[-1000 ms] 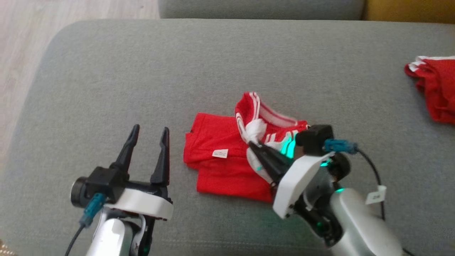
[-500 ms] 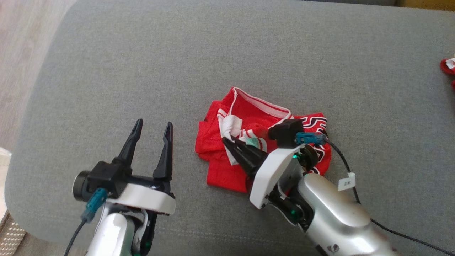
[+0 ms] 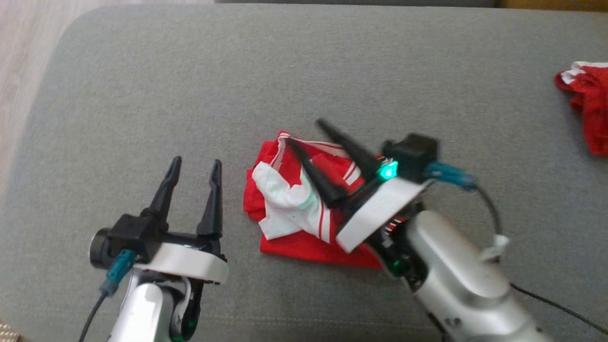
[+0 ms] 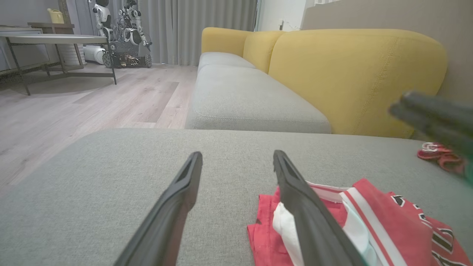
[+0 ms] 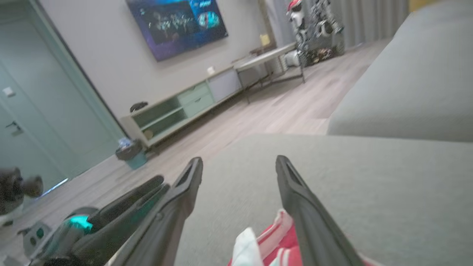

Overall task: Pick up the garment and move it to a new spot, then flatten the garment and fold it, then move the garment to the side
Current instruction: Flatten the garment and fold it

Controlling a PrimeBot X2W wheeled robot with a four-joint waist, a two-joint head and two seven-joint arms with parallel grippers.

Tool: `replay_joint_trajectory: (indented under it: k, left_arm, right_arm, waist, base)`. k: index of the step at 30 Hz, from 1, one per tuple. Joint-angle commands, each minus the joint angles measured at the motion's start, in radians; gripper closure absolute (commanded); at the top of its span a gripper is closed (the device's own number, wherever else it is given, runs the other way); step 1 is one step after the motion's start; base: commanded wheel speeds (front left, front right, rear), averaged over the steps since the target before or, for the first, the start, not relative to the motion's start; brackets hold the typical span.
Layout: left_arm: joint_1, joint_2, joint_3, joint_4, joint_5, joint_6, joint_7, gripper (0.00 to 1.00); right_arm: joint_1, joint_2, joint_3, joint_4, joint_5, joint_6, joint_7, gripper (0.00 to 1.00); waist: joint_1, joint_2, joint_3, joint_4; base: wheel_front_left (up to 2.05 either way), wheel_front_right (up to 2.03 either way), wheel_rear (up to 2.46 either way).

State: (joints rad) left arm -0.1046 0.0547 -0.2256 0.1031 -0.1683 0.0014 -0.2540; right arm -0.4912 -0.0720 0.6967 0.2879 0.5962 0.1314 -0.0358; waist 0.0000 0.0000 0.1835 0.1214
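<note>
Since the earlier head view the right gripper (image 3: pixel 305 132) has let go. Its two fingers, then pinched on a white fold of the garment (image 3: pixel 285 204), now stand wide apart above it, and the fold lies slack.

At 9 o'clock a strip of pale wood floor (image 3: pixel 19 57) borders the grey cushion (image 3: pixel 190 71). At 8 o'clock the left gripper (image 3: pixel 196 161) hovers over bare cushion, fingers spread wide and holding nothing, tips pointing toward 12.

Just beside it, toward 3 o'clock, the garment lies bunched near the middle of the cushion, red with white trim and a white panel turned up. The right arm comes in from 5 o'clock, its fingers pointing toward 10 across the heap. Whether they brush the cloth cannot be told.

At 2 o'clock, well apart, a second red cloth (image 3: pixel 586 104) sits at the picture's edge.
</note>
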Motion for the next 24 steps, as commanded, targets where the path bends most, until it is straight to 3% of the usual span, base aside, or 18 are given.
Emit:
replay_joint_trajectory:
  k: [1,15,24]
  left_arm:
    - [-0.015,0.007,0.042,-0.026,0.014,0.005,-0.008,0.0]
    - [0.021,0.037,0.074,-0.026,0.017,0.018,-0.008,0.0]
    - [0.048,0.062,0.077,-0.036,0.015,0.024,0.004,0.0]
  right_arm:
    - [0.033,0.014,-0.041,-0.066,-0.025,-0.001,-0.019,0.0]
    - [0.338,-0.056,-0.589,-0.3,-0.281,-0.001,0.016,0.0]
    - [0.467,-0.039,-0.682,-0.378,-0.361,-0.001,0.03,0.0]
  waist:
    - [0.0,0.0,-0.013,-0.016]
    - [0.0,0.0,-0.067,-0.062]
    - [0.0,0.0,-0.088,-0.077]
  base:
    - [0.0,0.0,0.0]
    - [0.0,0.0,0.0]
    - [0.0,0.0,0.0]
